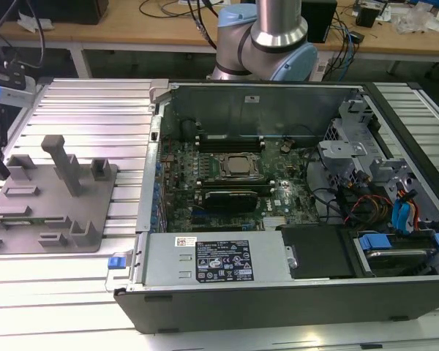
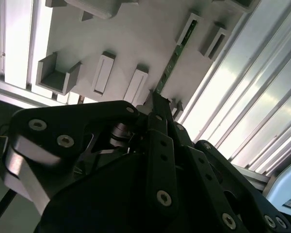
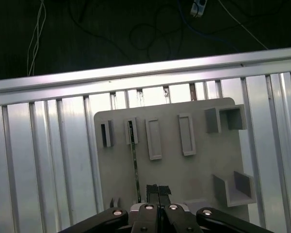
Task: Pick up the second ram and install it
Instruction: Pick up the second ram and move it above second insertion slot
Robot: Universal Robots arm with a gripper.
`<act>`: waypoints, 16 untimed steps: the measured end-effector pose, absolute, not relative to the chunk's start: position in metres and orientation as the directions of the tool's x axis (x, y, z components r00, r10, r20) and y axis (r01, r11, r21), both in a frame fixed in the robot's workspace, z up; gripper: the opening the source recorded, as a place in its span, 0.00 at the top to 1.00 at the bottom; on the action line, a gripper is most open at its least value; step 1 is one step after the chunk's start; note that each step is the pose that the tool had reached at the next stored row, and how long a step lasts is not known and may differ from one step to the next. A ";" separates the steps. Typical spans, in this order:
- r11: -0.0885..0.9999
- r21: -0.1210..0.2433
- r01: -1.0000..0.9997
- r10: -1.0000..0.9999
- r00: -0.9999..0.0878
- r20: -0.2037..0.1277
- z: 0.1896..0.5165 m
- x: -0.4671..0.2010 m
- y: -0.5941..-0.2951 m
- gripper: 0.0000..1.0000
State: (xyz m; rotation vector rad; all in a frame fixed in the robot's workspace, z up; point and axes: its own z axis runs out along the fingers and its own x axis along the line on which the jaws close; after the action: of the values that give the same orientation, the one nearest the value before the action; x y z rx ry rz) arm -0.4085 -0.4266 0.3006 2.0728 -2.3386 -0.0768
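First wrist view shows us the second ram, a thin green strip edgewise in the matte grey fixture; the tool beside it seems closed, empty. Exterior view adds an open metal case.

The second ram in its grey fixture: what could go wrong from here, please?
1. In the first wrist view the gripper sits off the line of the second ram, so a descent may miss or bend it.
2. The raised blocks of the grey fixture stand close to the ram; the gripper might strike one.
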 end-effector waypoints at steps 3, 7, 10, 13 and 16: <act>0.119 0.047 -0.992 -0.992 -0.121 -0.021 0.299 -0.409 -0.427 0.92; 0.119 0.047 -0.992 -0.992 -0.120 -0.021 0.294 -0.409 -0.427 0.92; 0.119 0.047 -0.992 -0.992 -0.121 -0.021 0.292 -0.409 -0.427 0.92; 0.119 0.047 -0.992 -0.992 -0.121 -0.021 0.290 -0.409 -0.427 0.92; 0.119 0.047 -0.992 -0.993 -0.120 -0.021 0.284 -0.409 -0.427 0.92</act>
State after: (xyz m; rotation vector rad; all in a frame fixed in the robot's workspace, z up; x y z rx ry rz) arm -0.4085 -0.4274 0.2841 2.0729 -2.3385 -0.0766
